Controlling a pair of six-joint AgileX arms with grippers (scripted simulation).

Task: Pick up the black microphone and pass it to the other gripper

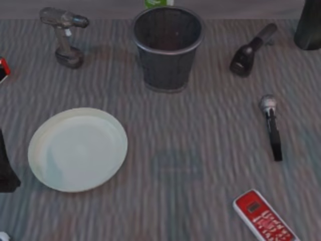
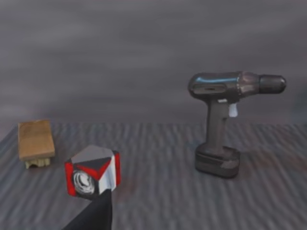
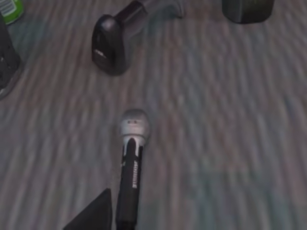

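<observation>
The black microphone (image 1: 271, 128) lies flat on the right side of the table, with its silver mesh head (image 3: 134, 123) toward the back and its slim handle (image 3: 129, 191) toward the front. My right gripper (image 3: 136, 224) is out of the top view. It is still away from the microphone, open, and only one pointed black fingertip (image 3: 98, 213) shows beside the handle without touching it. My left gripper (image 1: 6, 175), the other gripper, is parked at the table's left edge, open and holding nothing.
A thick black handheld device (image 1: 248, 52) lies behind the microphone, with a dark object (image 1: 308, 25) at the back right corner. A black bin (image 1: 168, 47) stands at back centre, a drill (image 1: 64, 37) at back left, a white plate (image 1: 77, 149) on the left, and a red phone (image 1: 265, 217) at front right.
</observation>
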